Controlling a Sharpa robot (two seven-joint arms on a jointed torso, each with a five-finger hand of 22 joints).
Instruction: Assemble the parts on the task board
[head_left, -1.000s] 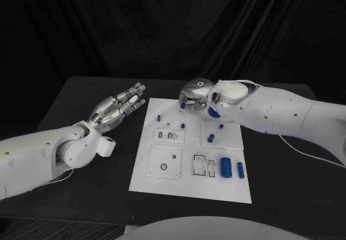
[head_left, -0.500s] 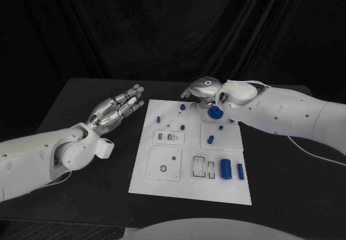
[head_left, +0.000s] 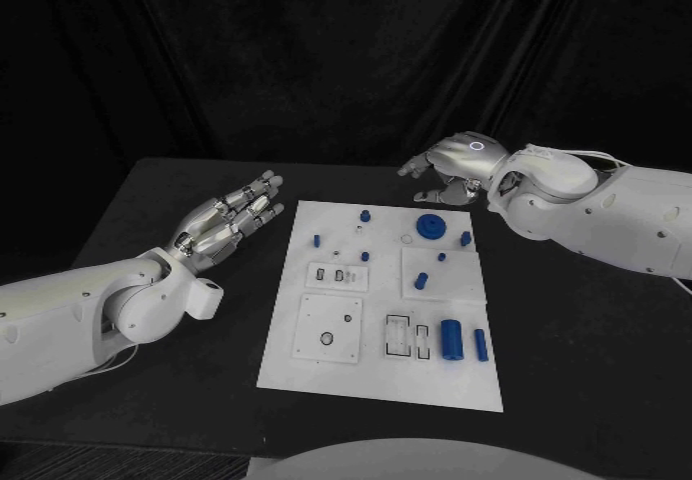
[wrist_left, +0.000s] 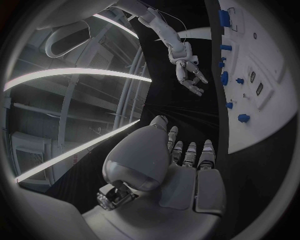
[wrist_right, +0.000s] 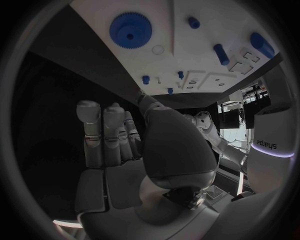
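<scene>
**Both hands empty, blue gear lying on the far end of the task board**

We see the white task board (head_left: 382, 375) lying in the middle of the black desk (head_left: 577, 380). On its far end, toward the right side, a round blue gear (head_left: 431, 226) lies flat on the plate. Just beside it stands a small blue peg (head_left: 464, 238), and another small blue peg (head_left: 366, 214) stands near the far edge to the gear's left. Closer to the robot, two blue cylinders (head_left: 453, 335) lie side by side near the right edge of the board, next to rectangular slots (head_left: 398, 331).

Our right hand (head_left: 456, 166) hovers above the desk just beyond the far right corner of the board, apart from the gear. Its fingers are loosely spread and it holds nothing; the right wrist view shows the fingers (wrist_right: 102, 131) straight and side by side, with the gear (wrist_right: 130, 30) beyond them.

Our left hand (head_left: 231, 218) hangs over the desk to the left of the board, palm facing inward, fingers extended and slightly apart, with nothing in it.
</scene>
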